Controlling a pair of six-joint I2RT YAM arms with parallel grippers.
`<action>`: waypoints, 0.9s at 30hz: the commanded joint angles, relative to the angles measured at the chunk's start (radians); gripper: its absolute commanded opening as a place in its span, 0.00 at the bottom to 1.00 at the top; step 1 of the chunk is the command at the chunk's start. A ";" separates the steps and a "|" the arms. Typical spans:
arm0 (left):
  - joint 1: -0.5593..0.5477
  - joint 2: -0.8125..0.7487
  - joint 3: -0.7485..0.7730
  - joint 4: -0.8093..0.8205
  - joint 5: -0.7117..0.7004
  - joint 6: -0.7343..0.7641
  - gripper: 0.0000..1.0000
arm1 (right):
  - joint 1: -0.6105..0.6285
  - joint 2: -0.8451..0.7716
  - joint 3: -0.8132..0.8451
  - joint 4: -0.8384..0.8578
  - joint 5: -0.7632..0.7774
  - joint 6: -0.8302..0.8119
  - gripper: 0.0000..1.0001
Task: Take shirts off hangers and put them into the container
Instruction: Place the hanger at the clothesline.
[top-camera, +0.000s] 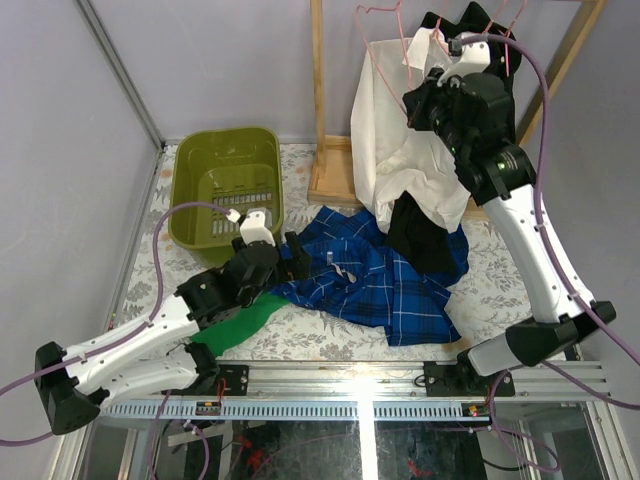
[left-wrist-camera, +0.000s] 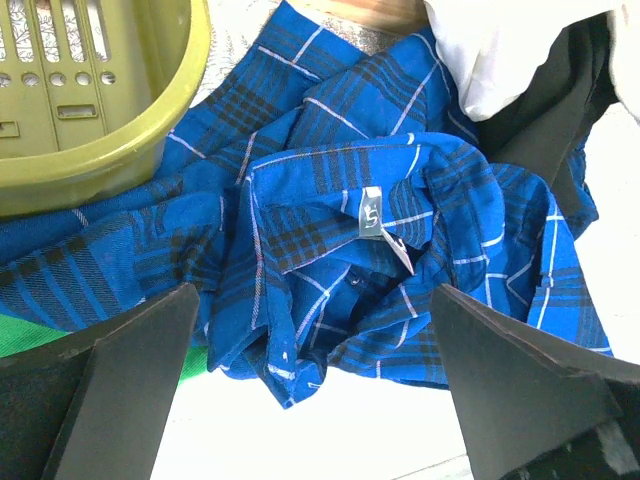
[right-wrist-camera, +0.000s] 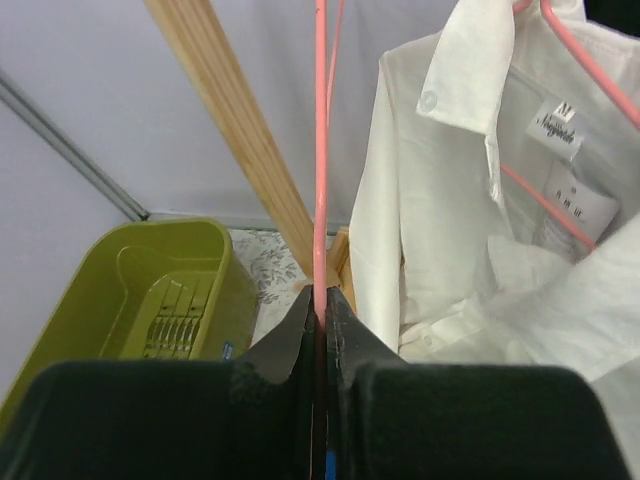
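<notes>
A blue checked shirt (top-camera: 380, 280) lies crumpled on the table, collar up (left-wrist-camera: 380, 230). My left gripper (top-camera: 290, 258) hovers open at its left edge, and the shirt's collar lies between the spread fingers (left-wrist-camera: 315, 292). The olive-green container (top-camera: 225, 185) stands just behind and left of it (left-wrist-camera: 90, 150). A white shirt (top-camera: 400, 130) hangs on a pink hanger (right-wrist-camera: 590, 60), with a black shirt (top-camera: 425, 235) hanging below it. My right gripper (top-camera: 415, 100) is shut on the wire of a bare pink hanger (right-wrist-camera: 320, 150), its jaws pinching it (right-wrist-camera: 322, 295).
The wooden rack post (top-camera: 320, 90) and base (top-camera: 335, 185) stand between the container and the hanging shirts. A flat green cloth (top-camera: 235, 325) lies under my left arm. Another dark garment (top-camera: 470, 25) hangs at the rack's top right. Walls close the left side.
</notes>
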 joint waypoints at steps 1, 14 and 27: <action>0.002 -0.015 0.034 -0.025 -0.037 -0.005 1.00 | 0.010 0.087 0.177 -0.068 0.027 -0.066 0.00; 0.002 -0.048 0.021 -0.032 -0.025 -0.030 1.00 | 0.022 0.157 0.217 -0.217 -0.032 -0.111 0.28; 0.017 0.012 0.052 -0.053 0.023 -0.034 1.00 | 0.021 -0.319 -0.352 0.025 -0.101 -0.103 0.78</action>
